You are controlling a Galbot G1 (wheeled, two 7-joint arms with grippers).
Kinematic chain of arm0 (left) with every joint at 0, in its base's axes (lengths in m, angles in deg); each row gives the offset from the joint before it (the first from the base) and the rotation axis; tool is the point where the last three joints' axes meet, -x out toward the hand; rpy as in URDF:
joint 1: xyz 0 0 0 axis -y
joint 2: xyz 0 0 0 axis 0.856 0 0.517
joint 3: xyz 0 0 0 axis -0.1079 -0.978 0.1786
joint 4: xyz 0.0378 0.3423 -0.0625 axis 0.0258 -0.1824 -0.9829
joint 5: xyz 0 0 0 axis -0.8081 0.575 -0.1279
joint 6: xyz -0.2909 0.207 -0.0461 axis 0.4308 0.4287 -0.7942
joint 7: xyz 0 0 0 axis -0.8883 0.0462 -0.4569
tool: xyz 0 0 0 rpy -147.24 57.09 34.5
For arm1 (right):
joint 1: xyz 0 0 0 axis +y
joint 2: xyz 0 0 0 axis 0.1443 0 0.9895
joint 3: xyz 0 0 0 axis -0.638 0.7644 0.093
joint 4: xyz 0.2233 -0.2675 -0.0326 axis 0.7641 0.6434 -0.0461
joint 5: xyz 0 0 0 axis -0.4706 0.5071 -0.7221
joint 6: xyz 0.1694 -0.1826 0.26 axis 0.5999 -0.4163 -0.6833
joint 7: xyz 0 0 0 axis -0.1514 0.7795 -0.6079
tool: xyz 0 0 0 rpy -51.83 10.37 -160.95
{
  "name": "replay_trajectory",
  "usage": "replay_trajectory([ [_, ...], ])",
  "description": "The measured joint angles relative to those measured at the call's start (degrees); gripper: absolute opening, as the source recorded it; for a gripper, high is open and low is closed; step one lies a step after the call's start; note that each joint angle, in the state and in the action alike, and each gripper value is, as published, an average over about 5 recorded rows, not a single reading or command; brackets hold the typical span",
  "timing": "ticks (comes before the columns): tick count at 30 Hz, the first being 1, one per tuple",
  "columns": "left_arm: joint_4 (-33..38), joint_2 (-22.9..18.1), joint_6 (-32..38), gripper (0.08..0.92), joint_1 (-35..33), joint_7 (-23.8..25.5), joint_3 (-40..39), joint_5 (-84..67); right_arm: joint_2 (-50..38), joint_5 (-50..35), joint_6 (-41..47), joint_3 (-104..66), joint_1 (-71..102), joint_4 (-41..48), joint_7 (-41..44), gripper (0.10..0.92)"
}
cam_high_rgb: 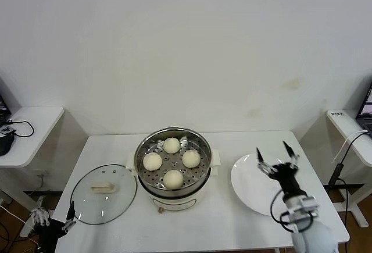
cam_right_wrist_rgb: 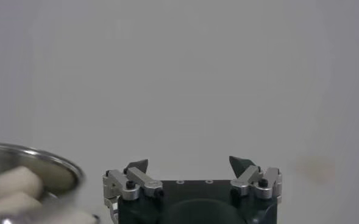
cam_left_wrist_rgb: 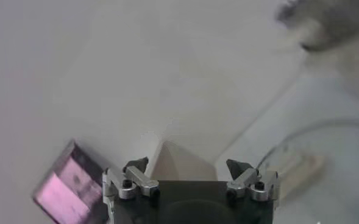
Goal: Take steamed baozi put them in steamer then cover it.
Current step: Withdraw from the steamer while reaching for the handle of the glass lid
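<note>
Several cream-white baozi [cam_high_rgb: 172, 160] sit on the perforated tray inside the shiny steel steamer [cam_high_rgb: 143, 146] at the table's middle. The steamer stands uncovered. The glass cover [cam_high_rgb: 103, 193] with its cream bar handle lies flat on the table to the steamer's left; part of it shows in the left wrist view [cam_left_wrist_rgb: 298, 167]. My right gripper [cam_high_rgb: 275, 154] is open and empty above the white plate [cam_high_rgb: 249, 186]. My left gripper [cam_high_rgb: 53, 218] is open and empty, raised beside the table's front left corner. The steamer's rim and some baozi [cam_right_wrist_rgb: 13, 182] show in the right wrist view.
The white plate at the table's right holds nothing. Side tables stand at far left [cam_high_rgb: 29, 128] and far right [cam_high_rgb: 349, 128], with cables and devices on them. A white wall is behind the table.
</note>
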Motion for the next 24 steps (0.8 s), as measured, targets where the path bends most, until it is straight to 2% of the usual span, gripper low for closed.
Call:
replay_trajectory([
  [9,-4.96,1.69,3.2,0.823,2.17,-1.1,-1.43,17.51,3.62,-1.24,-1.03,-6.45,6.7,-3.39,-0.82,0.823],
  [24,-12.89,5.59,5.31,0.823,9.95,-0.31,-4.78,25.76,6.6,-1.58,-1.2,-11.38,12.43,-7.8,-1.66,0.823],
])
